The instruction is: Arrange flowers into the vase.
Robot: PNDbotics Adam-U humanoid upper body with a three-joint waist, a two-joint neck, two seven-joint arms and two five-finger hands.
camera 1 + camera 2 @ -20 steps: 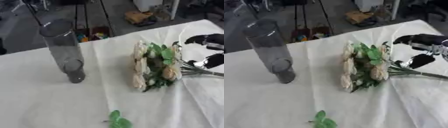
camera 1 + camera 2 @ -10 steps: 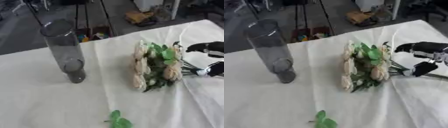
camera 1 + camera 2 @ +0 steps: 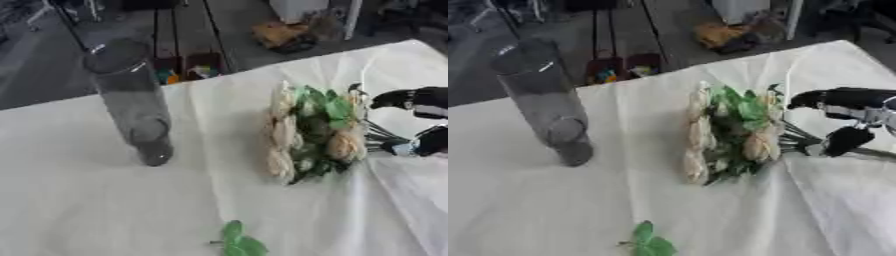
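Note:
A bunch of cream flowers (image 3: pixel 728 134) with green leaves lies on the white tablecloth, heads to the left and stems (image 3: pixel 800 142) pointing right. My right hand (image 3: pixel 846 118) is at the stems, its upper fingers stretched out above them and its thumb below; the stems run between them. A tall clear glass vase (image 3: pixel 131 100) stands upright at the left, well apart from the flowers. My left hand shows in neither view.
A loose green leaf sprig (image 3: pixel 238 243) lies near the front edge of the tablecloth (image 3: pixel 105 210). Beyond the table's far edge are the floor, stand legs and a brown object (image 3: pixel 280 34).
My right hand has dropped toward the stems, its thumb now under them. The flowers and vase have stayed put.

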